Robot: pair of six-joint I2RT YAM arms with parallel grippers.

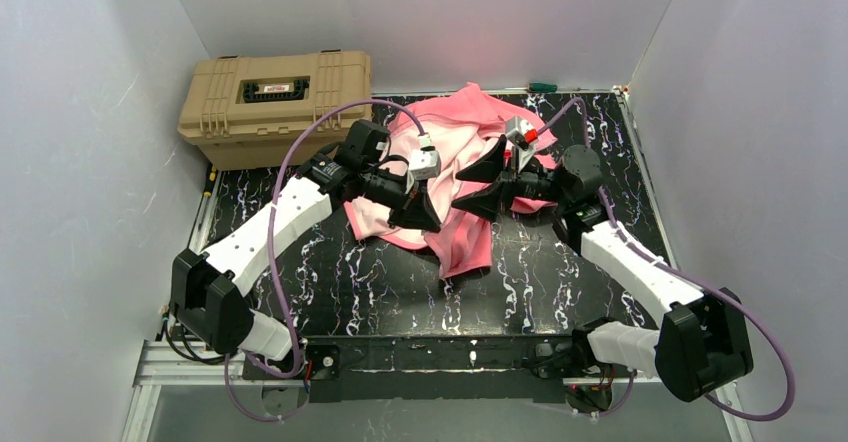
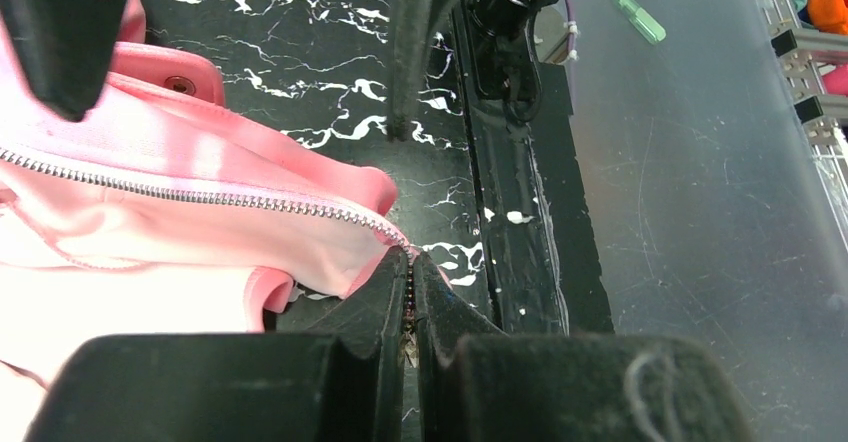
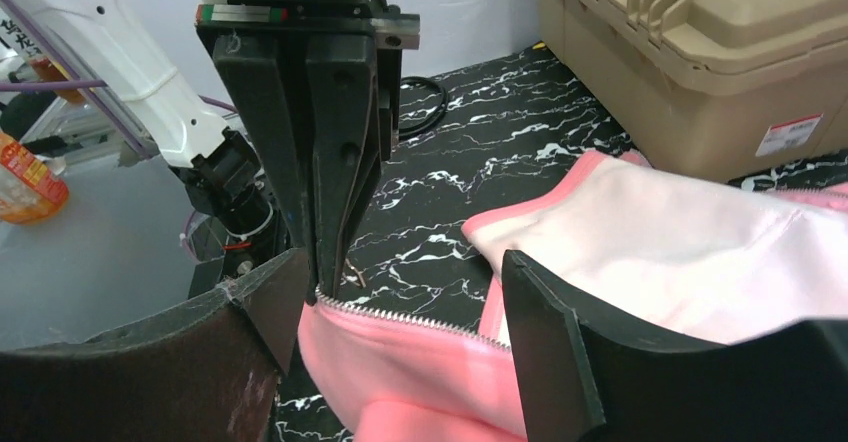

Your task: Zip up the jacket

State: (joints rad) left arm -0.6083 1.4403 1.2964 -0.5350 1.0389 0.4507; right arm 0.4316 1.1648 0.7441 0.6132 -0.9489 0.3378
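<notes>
Nearest you, a band of bare black marbled counter [image 1: 540, 282] runs from the arm bases up to the hem of the jacket [image 1: 470, 112]; this is the widest open room for moving. At mid-counter the left fingers [image 2: 385, 307] are pressed shut, pinching the lower end of the zipper [image 2: 200, 195] at the jacket's bottom corner. The teeth run away from that grip, unjoined, along the salmon-pink front edge. Facing them from the right, the right fingers [image 3: 560, 352] stand wide apart and hold nothing. The zipper edge and a fold of pale lining lie between them. The jacket lies spread and rumpled over the centre and far half of the counter, lining upward, reaching to the far edge. The counter to its right is partly bare. At the far left corner sits a tan case [image 1: 275, 102], lid shut and latched, so you cannot see any contents. It lies right beside the jacket. A small green item [image 1: 542, 87] lies at the far edge. Plain pale walls [image 1: 90, 112] close in the left, right and far sides.
</notes>
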